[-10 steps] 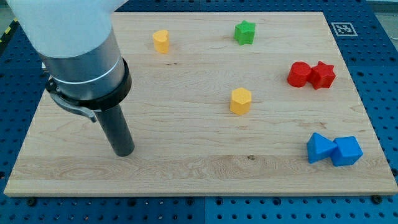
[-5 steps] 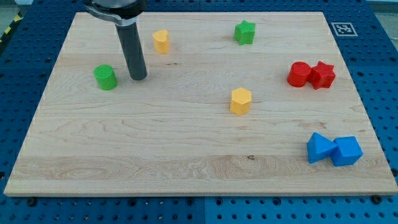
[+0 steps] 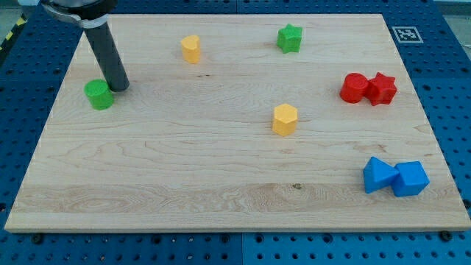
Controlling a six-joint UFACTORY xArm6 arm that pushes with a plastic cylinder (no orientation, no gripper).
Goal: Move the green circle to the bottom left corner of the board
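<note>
The green circle (image 3: 98, 95) is a short green cylinder lying on the wooden board (image 3: 184, 169) near its left edge, in the upper half. My tip (image 3: 120, 87) is at the end of the dark rod that comes down from the view's top left. It stands right against the green circle's upper right side, touching it or nearly so. The board's bottom left corner (image 3: 22, 221) lies well below the green circle.
A yellow block (image 3: 190, 48) sits at the top, left of centre. A green star (image 3: 290, 38) sits top right. A yellow hexagon (image 3: 285, 118) is mid-board. A red circle (image 3: 355, 87) and red star (image 3: 382, 88) touch at right. Two blue blocks (image 3: 395, 177) touch at bottom right.
My tip has swung from the lower left up to the top, then left. The green circle, first hidden behind the arm, has slid left and slightly down.
</note>
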